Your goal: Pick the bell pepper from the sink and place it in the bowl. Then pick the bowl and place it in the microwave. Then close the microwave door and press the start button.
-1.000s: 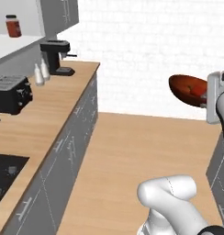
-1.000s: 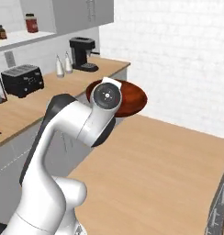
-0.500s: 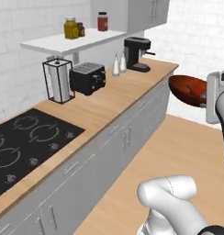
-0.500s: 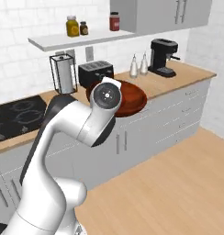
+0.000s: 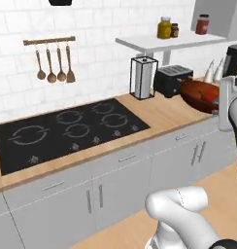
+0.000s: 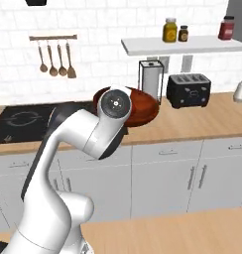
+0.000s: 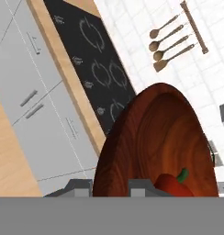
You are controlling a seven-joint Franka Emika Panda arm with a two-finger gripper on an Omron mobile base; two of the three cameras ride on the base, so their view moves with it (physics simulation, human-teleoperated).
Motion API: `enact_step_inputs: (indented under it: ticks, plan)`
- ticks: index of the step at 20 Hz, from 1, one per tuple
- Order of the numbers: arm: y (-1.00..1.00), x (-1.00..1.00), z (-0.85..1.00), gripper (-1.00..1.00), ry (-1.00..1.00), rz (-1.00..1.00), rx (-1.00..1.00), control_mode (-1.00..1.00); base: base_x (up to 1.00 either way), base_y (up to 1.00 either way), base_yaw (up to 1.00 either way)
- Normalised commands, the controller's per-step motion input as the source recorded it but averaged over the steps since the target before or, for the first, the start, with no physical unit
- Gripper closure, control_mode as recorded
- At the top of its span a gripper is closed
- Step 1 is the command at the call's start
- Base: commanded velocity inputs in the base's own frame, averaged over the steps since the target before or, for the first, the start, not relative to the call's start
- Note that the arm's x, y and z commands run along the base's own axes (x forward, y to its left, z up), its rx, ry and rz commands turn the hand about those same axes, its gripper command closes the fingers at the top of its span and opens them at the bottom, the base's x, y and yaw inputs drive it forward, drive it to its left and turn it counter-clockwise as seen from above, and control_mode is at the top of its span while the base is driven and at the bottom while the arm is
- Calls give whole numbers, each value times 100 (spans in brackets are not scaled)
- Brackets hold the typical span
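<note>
— Bowl (image 7: 155,147) aloft in front of the wooden counter (image 5: 164,114), glossy dark red, with the bell pepper (image 7: 171,184) lying inside, green stem up. What surrounds it?

— A black glass cooktop (image 5: 67,129) below and to the side, a wire paper-towel holder (image 6: 151,79), a boxy black toaster (image 6: 188,90), four wooden utensils (image 5: 55,65) hanging from a rail on white tile, jars (image 6: 170,30) on a shelf.

— And the gripper (image 7: 111,186)?

— Its jaws are clamped on the bowl's near rim; the white arm (image 6: 88,144) hides part of the bowl from the right base view.
</note>
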Motion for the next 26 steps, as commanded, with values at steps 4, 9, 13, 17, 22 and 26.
enact_step_inputs:
  ticks: [4, 9, 13, 17, 22, 26]
  plan:
    - [0, 0, 0, 100, 0, 0, 0, 100, -22, 0, 77]
    - [0, 0, 0, 100, 0, 0, 0, 100, -19, 0, 78]
    - [0, 0, 0, 100, 0, 0, 0, 100, -17, 0, 79]
    - [0, 0, 0, 100, 0, 0, 0, 100, -14, 0, 82]
    - [0, 0, 0, 100, 0, 0, 0, 100, -13, 0, 82]
    - [0, 0, 0, 100, 0, 0, 0, 100, 18, 26, 57]
